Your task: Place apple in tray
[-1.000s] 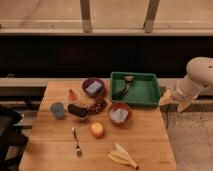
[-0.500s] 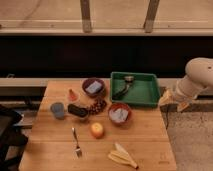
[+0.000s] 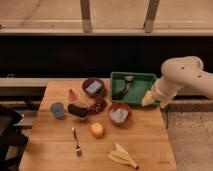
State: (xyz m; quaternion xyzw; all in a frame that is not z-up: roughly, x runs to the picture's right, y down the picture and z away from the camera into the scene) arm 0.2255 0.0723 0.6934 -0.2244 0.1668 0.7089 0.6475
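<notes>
**Apple on the table, claw open by the tray**

Nearest the camera, a yellow banana peel (image 3: 123,156) lies flat at the front edge of the light wooden table (image 3: 145,137). A metal fork (image 3: 76,142) lies just behind it and to the left, pointing roughly front to back.

The small round orange-yellow apple (image 3: 97,130) sits on the bare wood near the middle of the table, between the fork and the peel but a little farther back. It touches nothing.

Just behind the apple and to its right stands a round reddish-brown bowl (image 3: 120,113) with something pale bluish in it. In the same band, running left, are a cluster of dark red fruit (image 3: 98,106), a dark oblong object (image 3: 77,110) and a small grey-blue cup (image 3: 57,109).

Farther back, a small red-orange wedge (image 3: 73,94) lies beside a second round dark reddish bowl (image 3: 93,87), which holds a bluish piece.

The shallow rectangular green plastic tray (image 3: 141,86) fills the table's far right corner, with a dark curved item (image 3: 124,88) lying in its left half.

The yellowish claw (image 3: 148,99) hangs at the tray's front right corner, at the end of a thick white arm (image 3: 186,77) that reaches in from the right. It stands released and carries nothing.

The apple is well apart from the claw, forward and to the left of it, with the nearer bowl roughly between the two. The apple is outside the tray, not in it.

Behind the table are a pale ledge and a dark wall, with a window frame above.
</notes>
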